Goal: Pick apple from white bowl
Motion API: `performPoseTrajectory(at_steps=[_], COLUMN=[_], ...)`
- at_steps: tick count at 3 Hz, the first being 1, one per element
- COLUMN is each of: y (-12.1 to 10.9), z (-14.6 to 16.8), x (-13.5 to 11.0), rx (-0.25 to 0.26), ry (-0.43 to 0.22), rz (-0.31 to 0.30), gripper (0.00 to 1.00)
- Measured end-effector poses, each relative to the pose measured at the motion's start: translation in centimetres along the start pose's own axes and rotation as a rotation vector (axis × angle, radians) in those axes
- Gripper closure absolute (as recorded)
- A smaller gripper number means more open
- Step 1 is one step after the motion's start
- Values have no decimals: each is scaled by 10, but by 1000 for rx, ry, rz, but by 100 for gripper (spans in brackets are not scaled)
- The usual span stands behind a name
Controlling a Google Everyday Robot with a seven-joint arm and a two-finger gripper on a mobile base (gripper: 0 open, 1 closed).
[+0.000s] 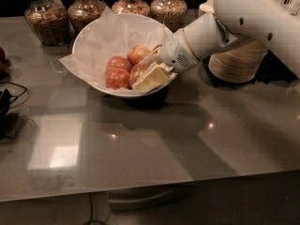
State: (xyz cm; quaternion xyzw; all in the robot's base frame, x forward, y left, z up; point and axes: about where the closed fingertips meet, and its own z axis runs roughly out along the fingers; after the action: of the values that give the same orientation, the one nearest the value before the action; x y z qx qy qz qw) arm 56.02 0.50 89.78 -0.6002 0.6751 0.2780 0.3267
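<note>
The white bowl (93, 36), lined with crinkled white paper, stands at the back middle of the grey table. Several reddish apples lie in it: one at the front left (117, 79), one behind it (118, 62), one at the back (137, 53) and one on the right (138, 72). My gripper (143, 73) reaches in over the bowl's right rim, low among the apples, right at the right-hand apple. The white arm (243, 18) comes in from the upper right.
Several glass jars of grains (43, 20) stand along the back edge behind the bowl. A stack of beige paper bowls (236, 62) stands right of the bowl, under the arm. Dark cables (7, 102) lie at the left edge.
</note>
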Motion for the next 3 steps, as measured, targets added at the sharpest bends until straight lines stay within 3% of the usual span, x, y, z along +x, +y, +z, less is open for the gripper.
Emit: performPoseTrajectory(at_steps=[2, 3], y=[0, 3], z=[0, -1], x=[0, -4], rx=[-2, -16], ry=[-2, -41], rz=[0, -5], gripper=[100, 100])
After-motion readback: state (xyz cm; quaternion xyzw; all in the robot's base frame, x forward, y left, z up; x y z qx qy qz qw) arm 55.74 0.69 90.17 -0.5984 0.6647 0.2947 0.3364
